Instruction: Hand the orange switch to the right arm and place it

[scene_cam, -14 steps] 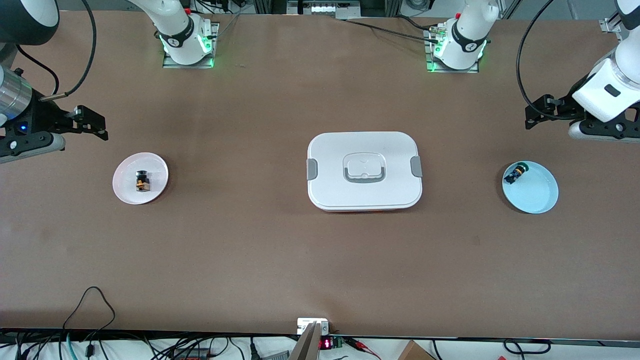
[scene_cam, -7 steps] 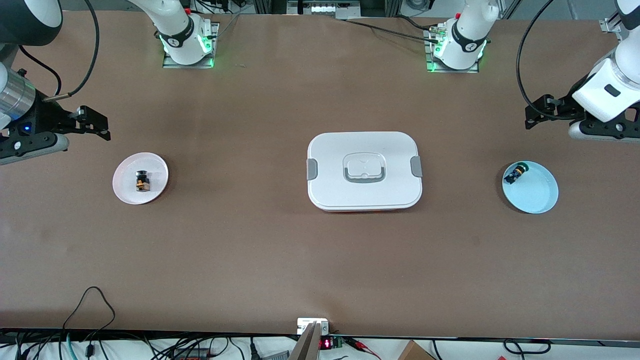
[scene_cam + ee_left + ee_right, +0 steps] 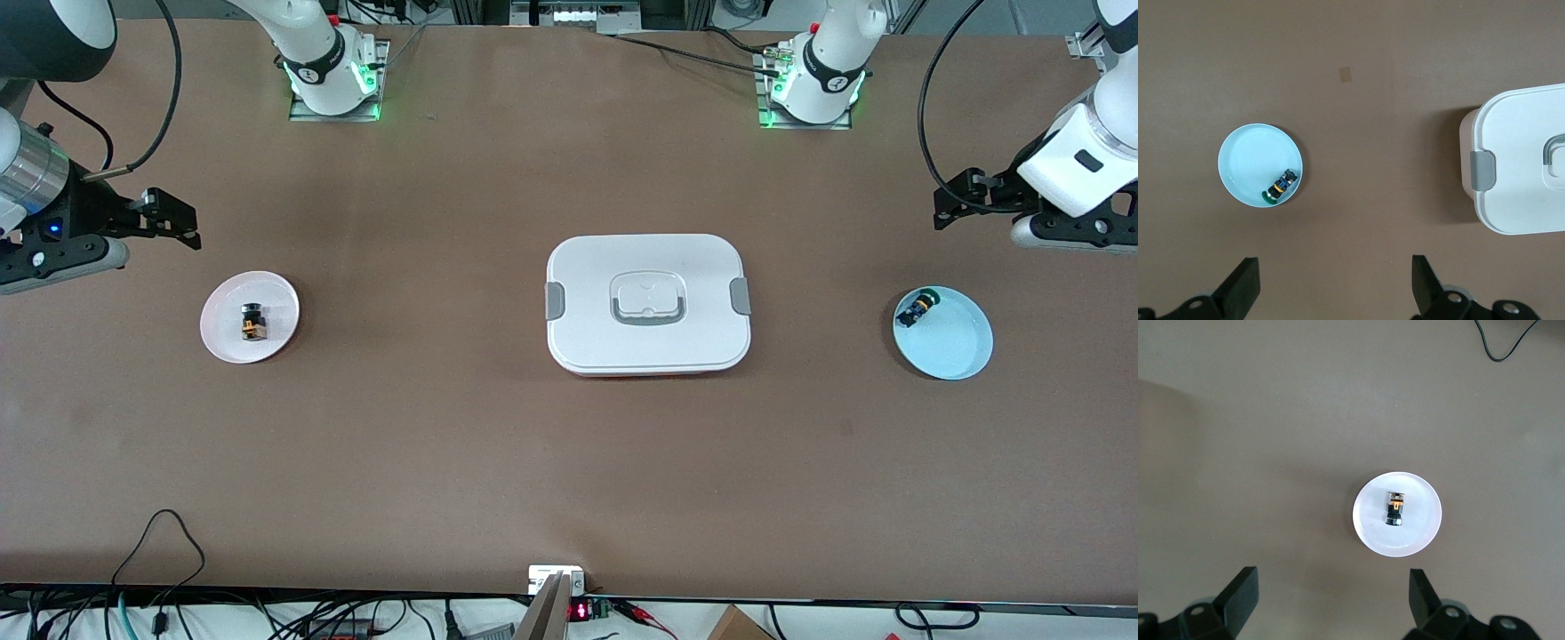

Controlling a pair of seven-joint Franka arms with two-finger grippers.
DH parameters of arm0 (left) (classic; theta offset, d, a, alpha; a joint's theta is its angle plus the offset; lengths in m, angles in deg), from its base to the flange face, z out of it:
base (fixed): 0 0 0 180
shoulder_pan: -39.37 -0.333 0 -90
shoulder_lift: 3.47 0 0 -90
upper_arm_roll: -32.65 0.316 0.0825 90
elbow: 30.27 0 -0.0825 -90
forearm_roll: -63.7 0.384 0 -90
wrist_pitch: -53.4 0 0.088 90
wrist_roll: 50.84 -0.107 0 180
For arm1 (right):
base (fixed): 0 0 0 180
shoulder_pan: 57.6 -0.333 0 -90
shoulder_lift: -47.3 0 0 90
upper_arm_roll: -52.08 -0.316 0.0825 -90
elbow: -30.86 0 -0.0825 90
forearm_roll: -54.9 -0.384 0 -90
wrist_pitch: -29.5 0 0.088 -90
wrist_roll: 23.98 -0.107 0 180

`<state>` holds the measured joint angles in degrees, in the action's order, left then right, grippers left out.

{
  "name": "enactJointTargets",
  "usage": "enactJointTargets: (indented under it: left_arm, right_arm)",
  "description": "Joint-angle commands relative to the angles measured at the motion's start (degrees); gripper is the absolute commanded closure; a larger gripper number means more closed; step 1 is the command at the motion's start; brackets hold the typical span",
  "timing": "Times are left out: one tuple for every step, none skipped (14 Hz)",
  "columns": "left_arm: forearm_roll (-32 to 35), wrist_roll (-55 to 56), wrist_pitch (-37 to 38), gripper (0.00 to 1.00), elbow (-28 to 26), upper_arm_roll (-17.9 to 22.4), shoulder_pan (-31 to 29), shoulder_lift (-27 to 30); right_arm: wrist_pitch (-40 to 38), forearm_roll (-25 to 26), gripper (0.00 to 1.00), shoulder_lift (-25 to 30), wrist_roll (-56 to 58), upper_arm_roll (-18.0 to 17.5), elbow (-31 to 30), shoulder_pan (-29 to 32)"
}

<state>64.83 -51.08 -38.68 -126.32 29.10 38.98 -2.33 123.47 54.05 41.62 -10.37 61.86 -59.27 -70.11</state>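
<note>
Orange switch point(image 3: 252, 325) lies on the pink dish point(image 3: 220, 342), below my right claw point(image 3: 169, 218), which hangs over bare desk point(image 3: 444, 444). My left claw point(image 3: 965, 197) hovers near the blue dish point(image 3: 956, 351). From each wrist, both claws' fingers point(image 3: 1238, 597) point(image 3: 1241, 287) gape empty; the switch's orange end is plainly visible.

Pale blue dish point(image 3: 956, 351), brown table point(image 3: 444, 427)

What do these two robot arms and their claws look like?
Both are glossy white jointed arms with green-lit bases. The right arm has a silver wrist ring, a blue light and looping black cable; its right claw is black. The left claw is black too.
</note>
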Motion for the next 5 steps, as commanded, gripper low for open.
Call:
enactJointTargets:
  left_arm:
    - [1.1,0.5,0.8,0.00,0.3,-0.1,0.3,0.6]
    - [1.1,0.5,0.8,0.00,0.3,-0.1,0.3,0.6]
    - [1.1,0.5,0.8,0.00,0.3,-0.1,0.3,0.6]
    - [1.1,0.5,0.8,0.00,0.3,-0.1,0.3,0.6]
    - [1.1,0.5,0.8,0.00,0.3,-0.1,0.3,0.6]
  right_arm:
    - [-1.3,-0.6,0.00,-0.4,-0.1,0.0,1.4,-0.1]
    - [-1.3,-0.7,0.00,-0.4,-0.2,0.0,1.4,-0.1]
    - [-1.4,-0.7,0.00,-0.4,-0.2,0.0,1.4,0.0]
    - [-1.4,-0.7,0.00,-0.4,-0.2,0.0,1.4,0.0]
    - [-1.8,-0.7,0.00,-0.4,-0.2,0.1,1.4,0.0]
